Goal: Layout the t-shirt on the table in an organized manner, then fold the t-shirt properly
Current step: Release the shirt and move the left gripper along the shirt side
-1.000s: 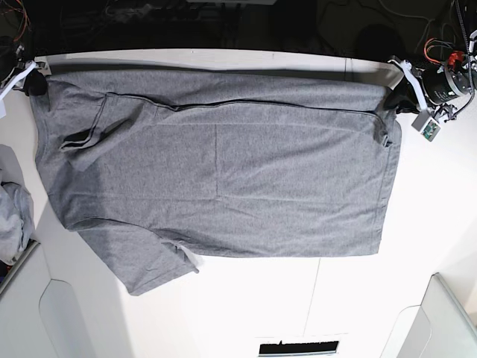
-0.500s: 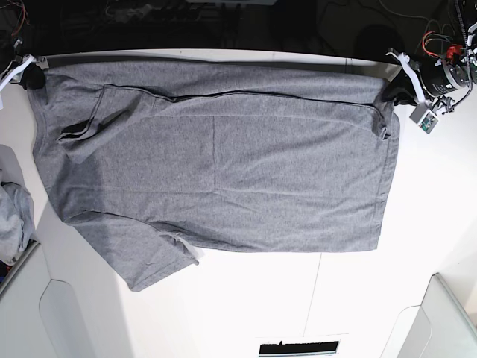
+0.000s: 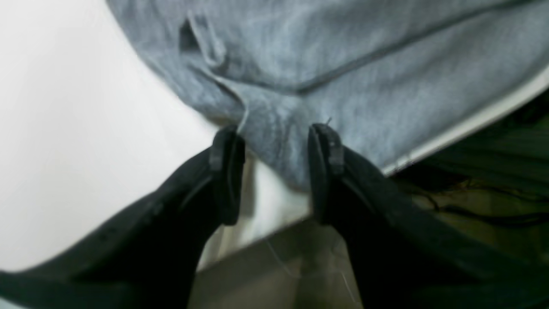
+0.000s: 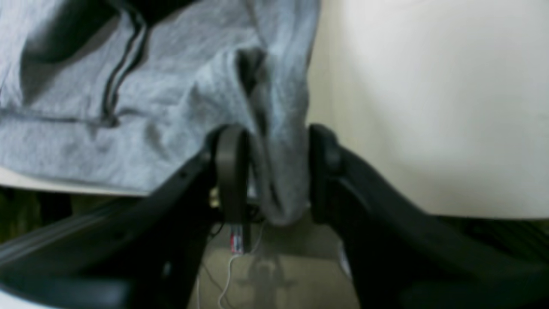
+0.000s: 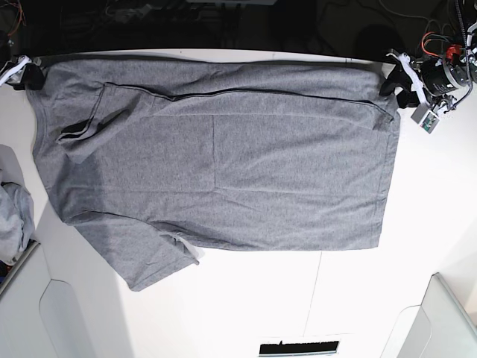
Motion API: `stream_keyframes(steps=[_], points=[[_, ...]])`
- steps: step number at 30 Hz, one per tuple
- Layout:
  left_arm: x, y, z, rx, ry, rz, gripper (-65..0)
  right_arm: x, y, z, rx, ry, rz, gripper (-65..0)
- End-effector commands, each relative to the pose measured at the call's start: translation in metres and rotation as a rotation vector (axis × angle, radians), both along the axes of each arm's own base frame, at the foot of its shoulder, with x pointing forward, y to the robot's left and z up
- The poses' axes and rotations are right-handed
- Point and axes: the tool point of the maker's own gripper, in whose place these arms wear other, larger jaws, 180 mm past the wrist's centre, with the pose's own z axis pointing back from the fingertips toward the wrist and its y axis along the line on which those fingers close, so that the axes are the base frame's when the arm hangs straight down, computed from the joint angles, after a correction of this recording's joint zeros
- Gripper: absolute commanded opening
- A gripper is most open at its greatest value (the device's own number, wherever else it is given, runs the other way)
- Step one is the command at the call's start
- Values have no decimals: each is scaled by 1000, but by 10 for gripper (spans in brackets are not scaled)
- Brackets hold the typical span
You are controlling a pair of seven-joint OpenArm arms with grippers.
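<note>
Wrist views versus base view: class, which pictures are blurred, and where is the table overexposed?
Both wrist views are soft; the left gripper and right gripper are blurred against the t-shirt. The base view is sharp, though the table glares white.

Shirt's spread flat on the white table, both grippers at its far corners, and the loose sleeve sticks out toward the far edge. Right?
Not quite. In the base view the t-shirt lies spread on the table with the left gripper and right gripper at its far corners, but the loose sleeve sticks out toward the near edge, not the far one.
</note>
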Motion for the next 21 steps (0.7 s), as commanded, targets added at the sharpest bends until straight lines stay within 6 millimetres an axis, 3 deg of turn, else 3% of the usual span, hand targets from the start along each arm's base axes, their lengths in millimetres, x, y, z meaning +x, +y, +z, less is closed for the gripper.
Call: stream_keyframes(steps=[1, 3, 8, 12, 14, 16, 21], points=[[12, -7, 19, -44, -54, -24, -379, 13, -12, 20, -16, -70, -15, -418], [20, -21, 37, -100, -94, -58, -379, 19, -24, 34, -20, -123, -56, -418], [46, -25, 82, -109, -236, -68, -379, 34, -49, 67, -70, -247, -125, -418], [69, -28, 103, -143, -319, -63, -377, 61, -48, 81, -72, -324, -126, -418], [82, -31, 113, -150, -362, -72, -335, 81, -47, 91, -83, -368, -122, -418], [96, -33, 117, -150, -389, -71, -292, 101, -44, 96, -100, -396, -107, -418], [130, -22, 104, -119, -390, -24, -286, 149, -35, 92, -131, -427, -79, -418]])
